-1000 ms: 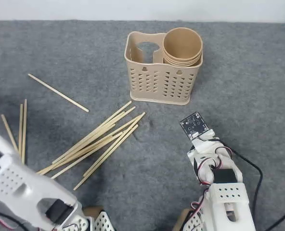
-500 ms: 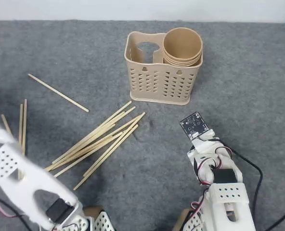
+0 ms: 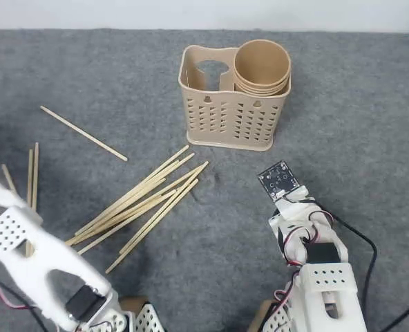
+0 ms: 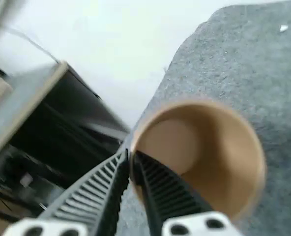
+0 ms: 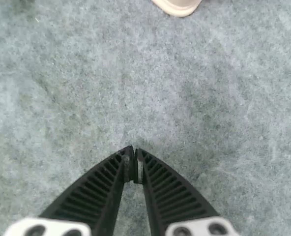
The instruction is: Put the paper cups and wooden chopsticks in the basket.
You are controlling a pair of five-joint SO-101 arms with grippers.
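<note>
In the left wrist view my left gripper (image 4: 131,164) is shut on the rim of a brown paper cup (image 4: 209,152), one finger inside and one outside, near the grey mat's edge. The left arm (image 3: 39,266) stands at the mat's near left corner. The beige basket (image 3: 232,121) sits at the back centre with stacked paper cups (image 3: 262,63) in its right compartment. A pile of wooden chopsticks (image 3: 139,204) lies in front of the basket. My right gripper (image 5: 134,164) is shut on nothing, just above bare mat, and the right arm (image 3: 308,242) is at the near right.
One loose chopstick (image 3: 83,133) lies at the left, and a few more chopsticks (image 3: 32,176) lie near the left edge beside the left arm. The basket's left compartment is empty. Dark furniture (image 4: 62,132) stands beyond the mat's edge.
The left arm has moved a little at the left edge of the high view. The right arm, basket and chopsticks have not moved.
</note>
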